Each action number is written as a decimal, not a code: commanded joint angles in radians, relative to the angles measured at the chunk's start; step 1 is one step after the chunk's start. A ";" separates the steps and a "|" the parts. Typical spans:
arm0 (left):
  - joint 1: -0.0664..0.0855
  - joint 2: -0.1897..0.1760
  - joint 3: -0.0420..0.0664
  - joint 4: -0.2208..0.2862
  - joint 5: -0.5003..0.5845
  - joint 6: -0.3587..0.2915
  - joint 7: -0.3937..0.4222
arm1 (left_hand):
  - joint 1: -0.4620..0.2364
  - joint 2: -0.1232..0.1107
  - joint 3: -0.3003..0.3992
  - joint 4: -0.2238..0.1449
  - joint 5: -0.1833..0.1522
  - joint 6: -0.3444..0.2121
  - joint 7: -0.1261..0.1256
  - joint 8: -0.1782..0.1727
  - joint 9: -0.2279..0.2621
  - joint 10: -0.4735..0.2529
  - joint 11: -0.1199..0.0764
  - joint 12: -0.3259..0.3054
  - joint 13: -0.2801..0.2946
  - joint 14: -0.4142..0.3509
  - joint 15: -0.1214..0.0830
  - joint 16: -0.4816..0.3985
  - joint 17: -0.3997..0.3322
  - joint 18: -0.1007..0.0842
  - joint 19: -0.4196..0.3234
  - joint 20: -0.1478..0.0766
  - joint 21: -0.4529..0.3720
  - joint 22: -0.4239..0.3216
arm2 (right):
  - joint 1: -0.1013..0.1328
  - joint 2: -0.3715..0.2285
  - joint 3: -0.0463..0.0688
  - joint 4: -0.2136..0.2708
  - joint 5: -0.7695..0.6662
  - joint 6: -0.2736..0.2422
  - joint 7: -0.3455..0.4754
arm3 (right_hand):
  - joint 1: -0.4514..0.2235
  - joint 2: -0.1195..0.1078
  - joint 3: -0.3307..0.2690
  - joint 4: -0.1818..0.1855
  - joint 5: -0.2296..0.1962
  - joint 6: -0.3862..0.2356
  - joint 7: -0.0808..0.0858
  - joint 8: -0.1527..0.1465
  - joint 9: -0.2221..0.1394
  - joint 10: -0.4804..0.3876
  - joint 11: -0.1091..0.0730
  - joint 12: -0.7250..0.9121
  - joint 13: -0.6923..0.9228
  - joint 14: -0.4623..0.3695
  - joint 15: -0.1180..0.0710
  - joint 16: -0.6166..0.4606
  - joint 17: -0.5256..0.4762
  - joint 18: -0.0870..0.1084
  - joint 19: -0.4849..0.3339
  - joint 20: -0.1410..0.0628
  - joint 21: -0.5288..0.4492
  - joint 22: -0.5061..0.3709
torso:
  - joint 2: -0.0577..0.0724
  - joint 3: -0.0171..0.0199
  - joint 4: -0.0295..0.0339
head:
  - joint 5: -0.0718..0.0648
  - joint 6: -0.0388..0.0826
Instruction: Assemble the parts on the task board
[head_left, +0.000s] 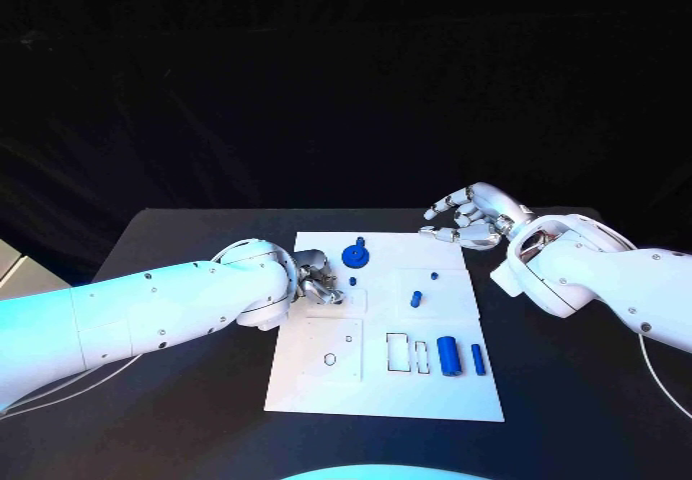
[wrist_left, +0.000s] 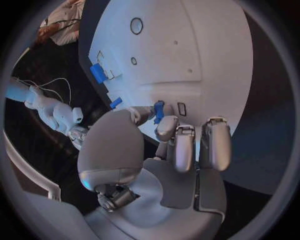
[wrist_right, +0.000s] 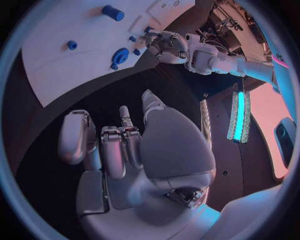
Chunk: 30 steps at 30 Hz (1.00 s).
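The white task board (head_left: 433, 400) lies in the middle of the black table. My left hand (head_left: 320, 281) rests over the board's left part, and its thumb and a finger pinch a small blue peg (wrist_left: 159, 111), which also shows beside the fingers (head_left: 352, 281). A blue disc with a knob (head_left: 355, 258) and a tiny blue peg (head_left: 361, 241) sit at the board's far edge. A short blue piece (head_left: 417, 297) lies mid-board. A blue cylinder (head_left: 449, 355) and a thin blue bar (head_left: 479, 358) lie side by side on the right. My right hand (head_left: 469, 220) hovers off the board's far right corner, fingers apart and holding nothing.
Rectangular slots (head_left: 398, 352) and an oval hole (head_left: 330, 358) are cut into the board's near half. Bare black table (head_left: 173, 250) lies around the board on all sides. In the right wrist view my right hand (wrist_right: 125, 145) hangs over bare table beside the board (wrist_right: 69, 70).
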 joint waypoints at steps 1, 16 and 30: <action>-0.002 0.008 -0.001 -0.002 0.020 0.037 0.003 | 0.001 0.008 0.209 -0.204 0.002 0.001 -0.005 0.003 0.002 0.001 0.000 -0.004 0.000 0.100 -0.007 0.005 0.236 -0.006 0.009 0.000 0.005 0.024 | -0.001 0.001 0.000 0.000 -0.002 0.006 0.006 | -0.011 0.007 -0.006 -0.002 0.006 -0.003 -0.001 -0.002 0.001 0.056 0.006 -0.008 0.216 0.093 0.004 -0.006 0.216 0.013 -0.005 0.000 -0.006 -0.001 | 0.000 0.0005 -0.0008 | -0.001 -0.002; 0.002 0.043 0.003 -0.041 0.074 0.132 -0.039 | -0.033 -0.016 0.227 -0.230 0.058 0.023 -0.010 -0.002 0.008 0.023 -0.005 0.002 0.012 0.099 -0.011 0.004 0.234 -0.006 0.010 -0.003 0.005 0.025 | -0.001 0.005 0.000 -0.002 -0.002 0.008 0.006 | -0.011 0.007 -0.006 -0.002 0.006 -0.003 -0.001 -0.002 0.001 0.056 0.006 -0.008 0.216 0.093 0.004 -0.006 0.216 0.013 -0.005 0.000 -0.006 -0.001 | 0.000 0.0018 0.0007 | -0.005 -0.011; 0.007 0.071 0.003 -0.074 0.079 0.136 -0.064 | -0.072 -0.008 0.213 -0.230 0.091 0.041 -0.017 -0.003 0.015 0.037 -0.011 0.005 0.017 0.099 -0.015 0.004 0.235 -0.009 0.019 -0.007 0.010 0.038 | -0.001 0.007 0.000 -0.002 -0.001 0.009 0.007 | -0.011 0.007 -0.006 -0.002 0.006 -0.003 -0.001 -0.002 0.001 0.056 0.006 -0.008 0.216 0.093 0.004 -0.006 0.216 0.013 -0.005 0.000 -0.006 -0.001 | -0.001 0.0019 0.0003 | -0.005 -0.013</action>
